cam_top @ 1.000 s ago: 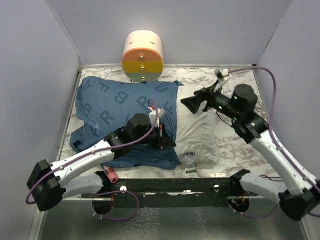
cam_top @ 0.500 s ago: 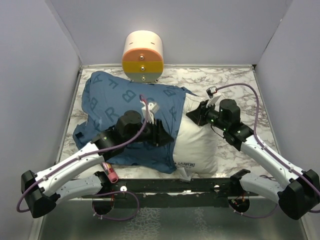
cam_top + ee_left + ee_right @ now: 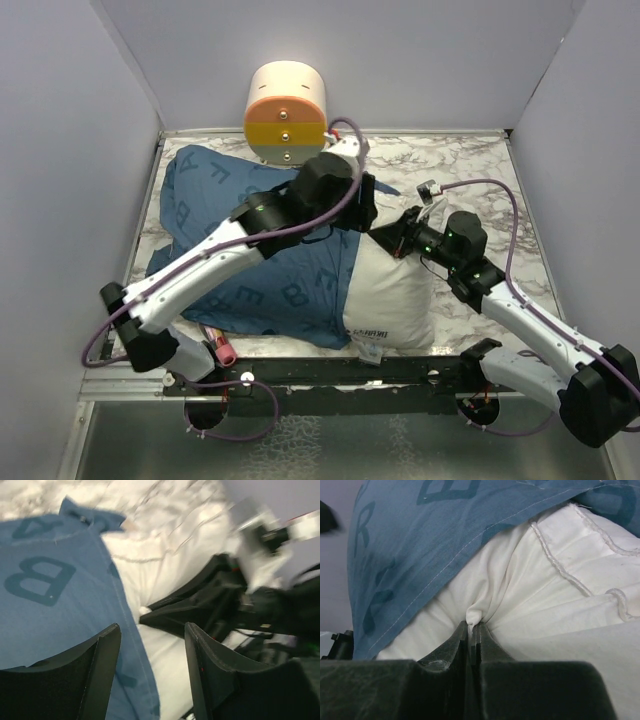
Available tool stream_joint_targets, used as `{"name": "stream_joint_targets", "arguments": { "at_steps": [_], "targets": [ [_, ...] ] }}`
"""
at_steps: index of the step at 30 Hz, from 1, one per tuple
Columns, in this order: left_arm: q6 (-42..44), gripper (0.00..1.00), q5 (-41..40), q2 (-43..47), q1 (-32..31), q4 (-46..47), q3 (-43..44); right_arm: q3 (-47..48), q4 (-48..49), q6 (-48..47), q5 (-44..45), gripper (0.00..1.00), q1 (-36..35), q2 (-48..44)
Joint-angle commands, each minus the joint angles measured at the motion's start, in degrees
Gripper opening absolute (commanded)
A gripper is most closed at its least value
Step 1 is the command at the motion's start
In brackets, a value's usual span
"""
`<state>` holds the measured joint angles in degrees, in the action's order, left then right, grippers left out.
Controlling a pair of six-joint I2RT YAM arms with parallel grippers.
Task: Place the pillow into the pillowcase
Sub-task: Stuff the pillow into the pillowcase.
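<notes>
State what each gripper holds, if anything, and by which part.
The right gripper is shut on the pillow, pinching a fold of its white fabric beside the pillowcase hem. The left gripper is open and holds nothing.

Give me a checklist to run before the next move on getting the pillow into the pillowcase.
1. Right end effector shut on a pinch of pillow fabric: ok.
2. Left end effector gripping the pillowcase hem: not ok; it is open above the hem, holding nothing.
3. Pillow fully inside pillowcase: not ok; its label end sticks out.
4. Hem reachable: ok; it lies exposed across the pillow.
5. Clearance between the two end effectors: cannot tell; they are close together.
</notes>
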<state>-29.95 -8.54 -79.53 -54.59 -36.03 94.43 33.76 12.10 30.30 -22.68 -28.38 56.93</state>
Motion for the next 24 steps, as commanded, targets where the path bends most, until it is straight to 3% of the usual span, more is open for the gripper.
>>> {"name": "stream_joint_targets", "arguments": {
  "at_steps": [1, 9, 11, 14, 16, 20, 24],
  "targets": [
    [4.38, 0.58, -13.17, -9.7, -2.28, -13.96, 6.36, -2.12, -4.77, 1.6, -6.52, 0.05, -0.89, -0.07],
    [9.41, 0.58, -22.58, -20.57, -2.43, -22.24, 11.65, -2.8, -5.91, 1.08, -6.23, 0.05, -0.88, -1.36],
    [9.95, 0.48, -23.51, -21.21, -2.42, -22.6, 11.4, -2.54, -6.82, 0.55, -6.02, 0.05, -0.89, -1.87],
    [10.22, 0.16, -23.6, -21.12, -2.39, -22.3, 11.67, -1.61, -8.63, -0.69, -5.23, 0.05, -0.83, -2.75],
    [10.23, 0.04, -22.89, -20.64, -2.4, -21.59, 12.02, -0.62, -10.14, -1.35, -4.23, 0.06, -0.88, -3.76],
    [9.34, 0.0, -19.62, -19.47, -2.44, -21.18, 14.62, 4.64, -14.92, -4.73, -2.86, 0.1, -0.87, -6.9],
    [7.77, 0.0, -13.16, -15.02, -2.45, -16.4, 15.06, 14.68, -24.58, -8.58, 2.19, 0.27, -0.79, -8.97]
  ]
}}
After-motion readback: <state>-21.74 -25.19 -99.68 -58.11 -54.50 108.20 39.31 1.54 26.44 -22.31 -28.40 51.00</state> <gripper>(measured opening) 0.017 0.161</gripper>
